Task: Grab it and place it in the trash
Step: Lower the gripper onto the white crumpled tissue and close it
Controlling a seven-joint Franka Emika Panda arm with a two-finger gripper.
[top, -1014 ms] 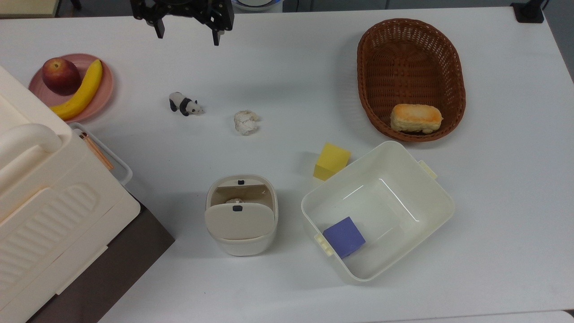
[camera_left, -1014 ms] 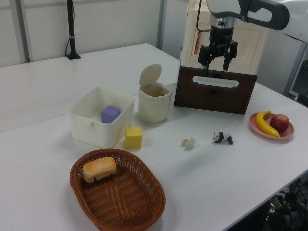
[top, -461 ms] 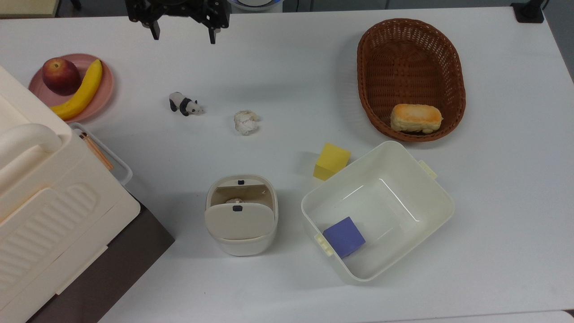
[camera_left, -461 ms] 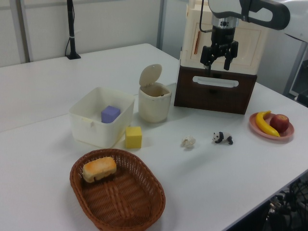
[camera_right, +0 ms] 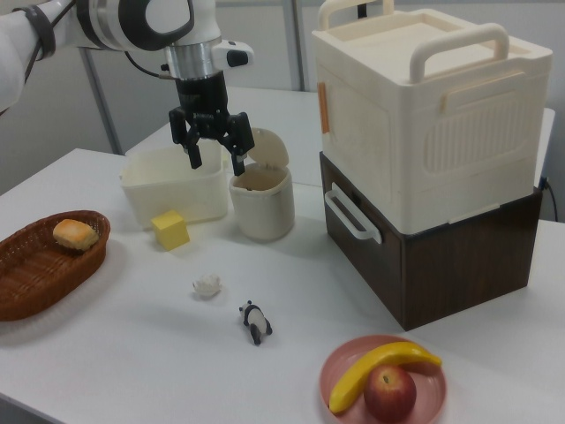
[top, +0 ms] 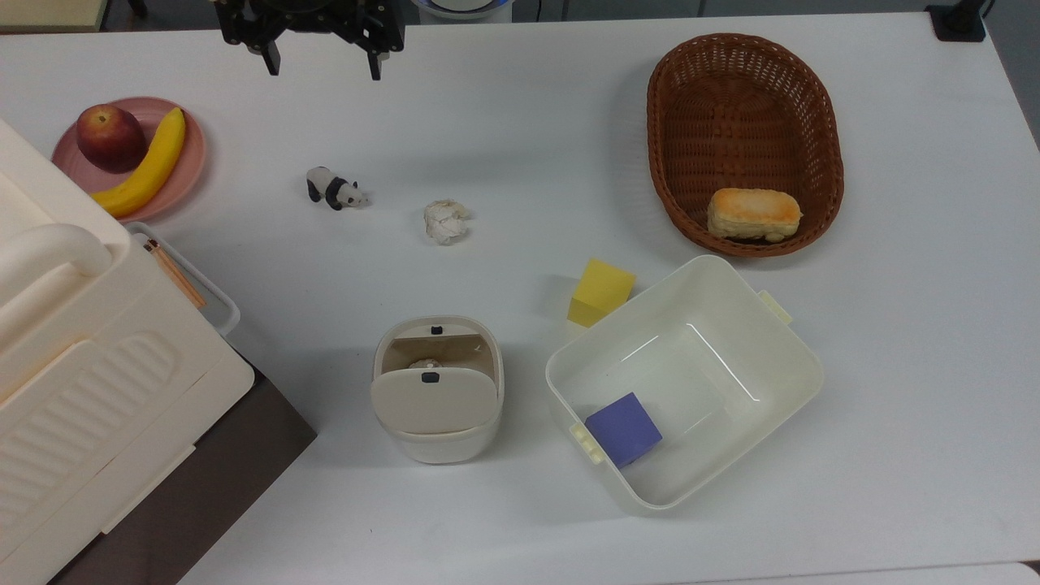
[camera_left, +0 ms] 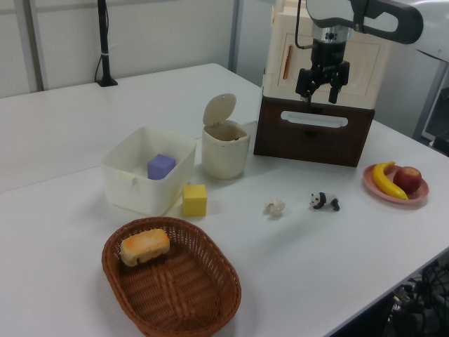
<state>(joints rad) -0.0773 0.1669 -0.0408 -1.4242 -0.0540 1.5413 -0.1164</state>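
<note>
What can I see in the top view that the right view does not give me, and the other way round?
Top view: the purple cube inside the tub. Right view: the white arm. Both: the paper ball, the panda, the flap-lid bin and the open gripper.

The table (top: 520,122) is plain white. The small crumpled paper ball (top: 445,221) is off-white, the small lidded plastic bin (top: 437,390) cream with dark latch marks. The toy panda (top: 333,188) is black and white. A round plate (top: 191,154) is pink, carrying a yellow banana (top: 146,166) and a red apple (top: 110,136). The oval woven basket (top: 743,97) is brown. The foam cubes are yellow (top: 601,291) and purple (top: 624,428). The end effector (top: 321,61) is black.
</note>
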